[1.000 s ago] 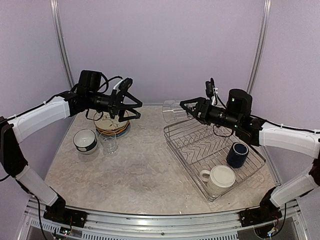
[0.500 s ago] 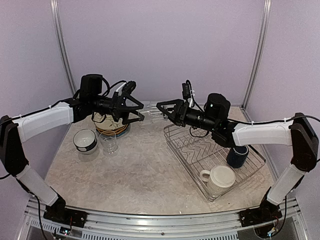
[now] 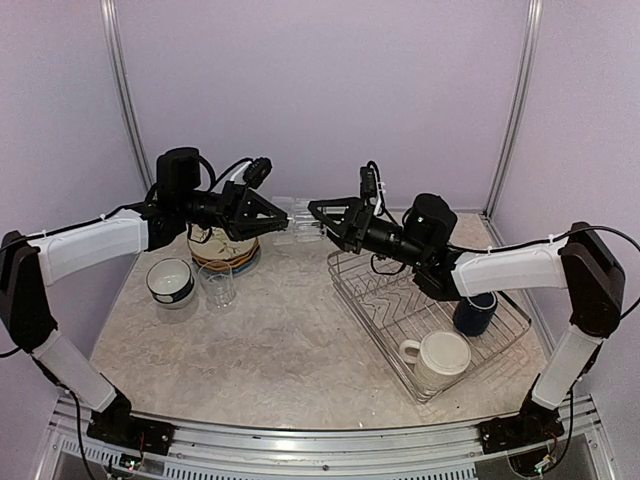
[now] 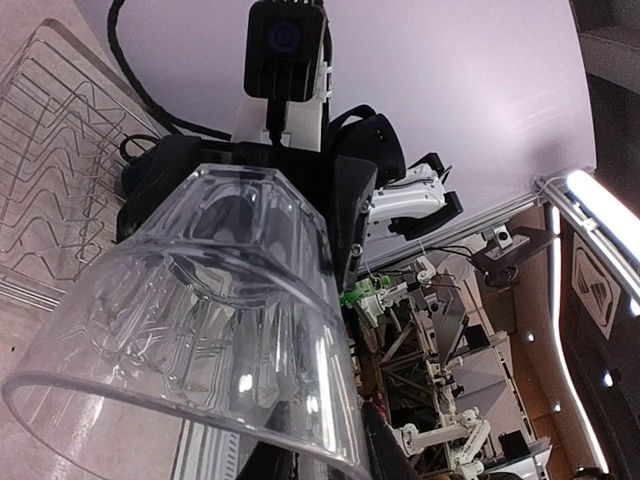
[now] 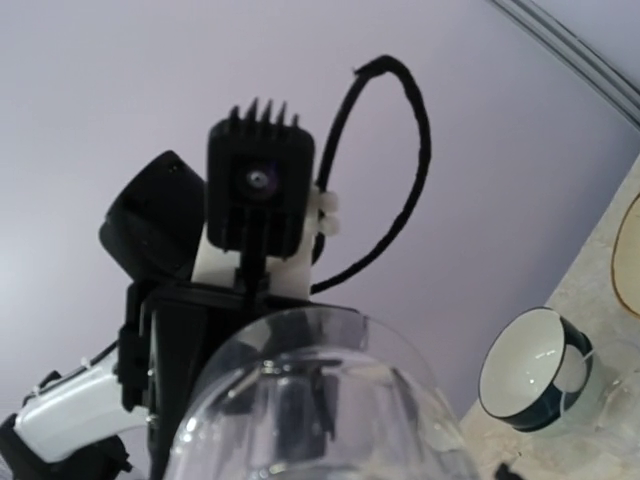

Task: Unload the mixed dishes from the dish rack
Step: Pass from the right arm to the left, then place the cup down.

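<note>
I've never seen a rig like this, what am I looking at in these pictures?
This is a robot with two arms bolted to a table. The wide picture comes from a camera above and behind the arms; the other two come from cameras on each wrist. The right gripper holds a clear glass in mid-air, meeting the left gripper; whether the left grips it too is unclear. In the dish rack sit a navy mug and a cream mug. On the table's left stand a bowl, a second glass and stacked plates.
</note>
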You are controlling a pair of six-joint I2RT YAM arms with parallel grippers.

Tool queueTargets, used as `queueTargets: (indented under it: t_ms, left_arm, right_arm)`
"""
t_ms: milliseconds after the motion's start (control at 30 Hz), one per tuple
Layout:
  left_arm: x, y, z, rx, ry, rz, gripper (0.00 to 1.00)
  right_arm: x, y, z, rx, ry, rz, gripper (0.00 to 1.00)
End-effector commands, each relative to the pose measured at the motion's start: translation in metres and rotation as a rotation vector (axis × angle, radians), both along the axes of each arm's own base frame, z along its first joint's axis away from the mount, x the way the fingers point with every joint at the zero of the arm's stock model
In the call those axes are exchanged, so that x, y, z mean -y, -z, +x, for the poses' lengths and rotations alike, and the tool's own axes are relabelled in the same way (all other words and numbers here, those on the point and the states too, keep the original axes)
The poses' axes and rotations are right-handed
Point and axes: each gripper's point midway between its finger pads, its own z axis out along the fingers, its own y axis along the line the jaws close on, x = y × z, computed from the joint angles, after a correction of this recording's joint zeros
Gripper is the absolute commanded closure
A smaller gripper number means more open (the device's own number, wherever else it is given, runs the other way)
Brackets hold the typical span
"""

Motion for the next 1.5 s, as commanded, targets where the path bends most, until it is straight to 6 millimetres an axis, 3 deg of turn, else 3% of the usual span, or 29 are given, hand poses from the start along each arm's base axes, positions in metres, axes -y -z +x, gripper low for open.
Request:
queueTargets:
  t_ms: [0, 67, 133, 300, 400, 500, 667, 867, 967, 1100, 1300, 1467]
  left_arm:
    - [0.002, 0.001, 0.000, 0.003, 0.016, 0.002, 0.90]
    - [0.002, 0.002, 0.003, 0.003, -0.003, 0.014, 0.96]
    - [0.001, 0.005, 0.007, 0.008, -0.030, 0.031, 1.00]
    - [-0.005, 0.013, 0.016, 0.042, -0.138, 0.128, 1.00]
    - [-0.012, 0.018, 0.027, 0.082, -0.236, 0.210, 1.00]
    - [-0.027, 0.031, 0.045, 0.108, -0.373, 0.333, 1.00]
    - [-0.072, 0.059, 0.078, 0.122, -0.659, 0.673, 1.00]
    - [-0.115, 0.072, 0.089, 0.151, -0.885, 0.964, 1.00]
    - [-0.140, 0.079, 0.092, 0.059, -1.043, 1.045, 1.00]
    - [-0.151, 0.093, 0.087, -0.107, -1.141, 1.083, 1.00]
    - [-0.154, 0.124, 0.080, -0.282, -1.145, 1.199, 1.00]
    - [-0.155, 0.139, 0.086, -0.301, -1.128, 1.243, 1.00]
  right_arm:
    - [-0.001, 0.002, -0.003, 0.006, -0.001, 0.021, 0.80]
    - [0.000, 0.002, -0.004, 0.015, 0.002, 0.012, 0.73]
    - [0.001, 0.004, -0.002, 0.018, 0.016, -0.012, 0.59]
    - [0.015, 0.017, 0.008, 0.007, 0.116, -0.156, 0.13]
    - [0.026, 0.038, 0.016, -0.028, 0.183, -0.329, 0.01]
    - [0.044, 0.044, 0.019, -0.026, 0.258, -0.447, 0.00]
    - [0.078, 0.048, 0.021, -0.019, 0.383, -0.571, 0.00]
    - [0.100, 0.045, 0.022, -0.009, 0.466, -0.628, 0.00]
    - [0.105, 0.043, 0.023, -0.004, 0.480, -0.641, 0.00]
    - [0.108, 0.045, 0.023, -0.008, 0.490, -0.649, 0.00]
    - [0.109, 0.047, 0.022, -0.015, 0.496, -0.649, 0.00]
    - [0.112, 0.049, 0.023, -0.018, 0.508, -0.651, 0.00]
